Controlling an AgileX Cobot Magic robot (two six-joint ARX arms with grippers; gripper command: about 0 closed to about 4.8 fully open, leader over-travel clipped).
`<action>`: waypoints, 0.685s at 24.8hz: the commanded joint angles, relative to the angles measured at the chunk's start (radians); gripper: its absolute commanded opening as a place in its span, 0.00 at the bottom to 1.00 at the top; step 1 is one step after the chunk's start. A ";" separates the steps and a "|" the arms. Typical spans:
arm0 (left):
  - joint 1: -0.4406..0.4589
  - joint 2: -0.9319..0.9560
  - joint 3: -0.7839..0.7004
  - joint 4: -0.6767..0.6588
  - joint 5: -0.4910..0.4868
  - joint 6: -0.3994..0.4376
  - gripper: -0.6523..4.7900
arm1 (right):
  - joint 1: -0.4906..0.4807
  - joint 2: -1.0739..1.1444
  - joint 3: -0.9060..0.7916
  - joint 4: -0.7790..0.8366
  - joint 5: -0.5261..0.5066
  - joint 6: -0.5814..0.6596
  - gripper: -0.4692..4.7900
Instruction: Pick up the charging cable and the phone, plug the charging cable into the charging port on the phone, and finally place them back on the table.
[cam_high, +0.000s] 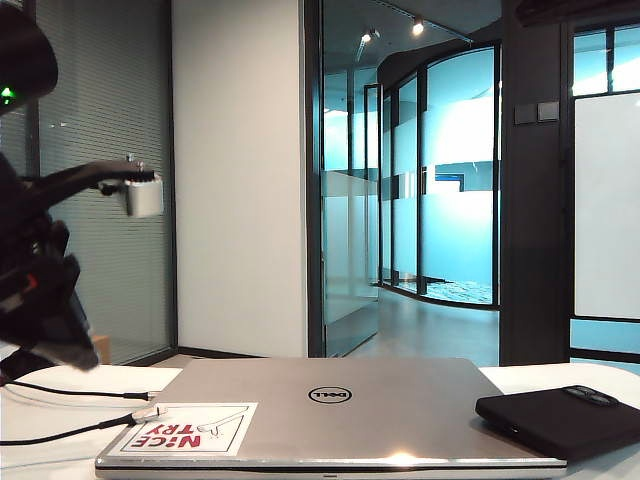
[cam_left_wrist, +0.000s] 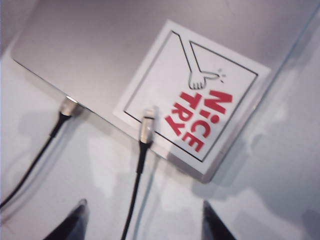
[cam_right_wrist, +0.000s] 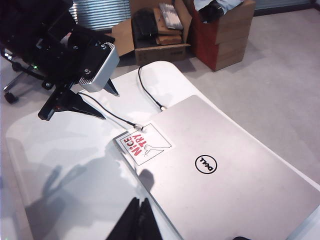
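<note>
Hovering my left gripper (cam_left_wrist: 142, 222) wide open and empty above the charging cable (cam_left_wrist: 139, 165), whose silvery tip lies on the laptop (cam_left_wrist: 100, 45) sticker's edge. I'd drop straight, pinch just behind the tip, avoid the other cable (cam_left_wrist: 47, 140) beside it. My right gripper (cam_right_wrist: 140, 218) is shut, empty, over the table (cam_right_wrist: 60, 165). Only the ext. view shows the phone (cam_high: 560, 420), on the laptop's far-right corner; that view and the right wrist cam both show my left arm overhead.
</note>
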 joint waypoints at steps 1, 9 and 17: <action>0.002 0.014 -0.002 0.034 0.005 0.026 0.64 | 0.009 -0.003 0.008 -0.002 -0.005 -0.009 0.08; 0.002 0.110 -0.002 0.189 0.003 0.040 0.64 | 0.010 -0.002 0.008 -0.002 -0.035 -0.013 0.08; 0.050 0.143 -0.002 0.207 -0.012 0.071 0.64 | 0.010 -0.002 0.008 -0.002 -0.035 -0.013 0.08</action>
